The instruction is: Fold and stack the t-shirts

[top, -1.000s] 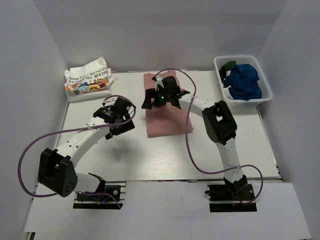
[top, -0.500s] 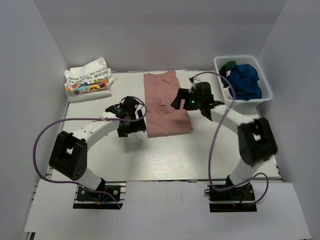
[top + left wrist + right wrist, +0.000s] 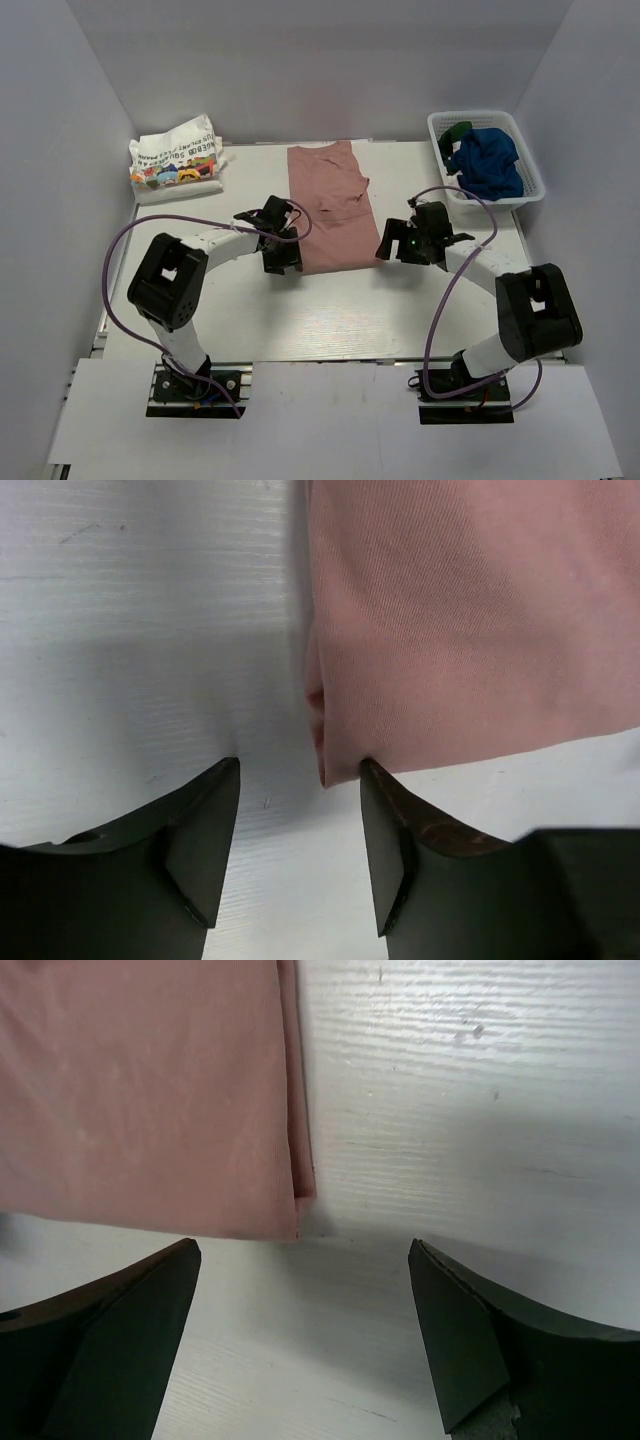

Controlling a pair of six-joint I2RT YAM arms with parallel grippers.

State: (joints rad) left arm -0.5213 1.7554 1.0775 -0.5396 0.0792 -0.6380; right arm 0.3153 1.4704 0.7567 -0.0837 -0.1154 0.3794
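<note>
A dusty pink t-shirt lies flat and folded lengthwise in the middle of the table. My left gripper is low at its near-left corner. In the left wrist view the pink t-shirt's corner sits between the open jaws of the left gripper, and the right fingertip touches its hem. My right gripper is at the near-right corner. In the right wrist view the right gripper stands wide open, with the pink t-shirt's corner just ahead of the gap.
A folded stack of white printed t-shirts lies at the back left. At the back right, a white mesh basket holds a navy blue t-shirt and a dark green one. Purple cables loop beside both arms.
The right arm has come from the far half of the pink shirt to its near-right corner, and the left arm has come down and inward to its near-left corner. The left jaws have narrowed around the corner.
</note>
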